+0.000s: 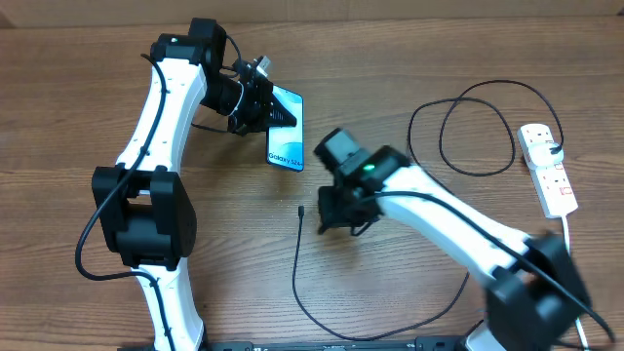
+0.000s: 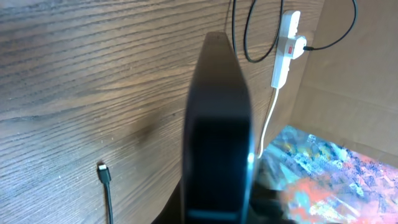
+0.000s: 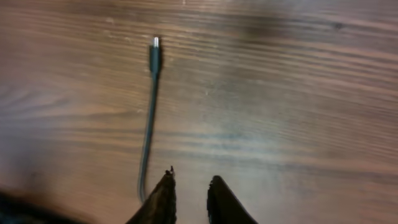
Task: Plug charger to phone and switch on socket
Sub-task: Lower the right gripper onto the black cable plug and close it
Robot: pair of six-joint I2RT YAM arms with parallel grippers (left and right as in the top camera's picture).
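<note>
My left gripper (image 1: 255, 105) is shut on the phone (image 1: 286, 132) and holds it tilted above the table, its blue screen with the dark "Galaxy" text facing up. In the left wrist view the phone (image 2: 217, 124) shows edge-on as a dark slab. The charger, a thin black cable, lies on the wood with its plug tip (image 1: 300, 209) (image 3: 155, 46) just left of my right gripper (image 1: 331, 222) (image 3: 191, 180). That gripper's jaws stand slightly apart with nothing between them, and the cable runs outside the left finger. The white socket (image 1: 548, 168) (image 2: 286, 46) lies at the far right.
The black cable loops in wide curves (image 1: 468, 127) between my right arm and the socket, and sweeps along the near table edge (image 1: 390, 327). A white cord (image 2: 268, 121) leaves the socket. A brown cardboard wall (image 2: 348, 81) stands behind it.
</note>
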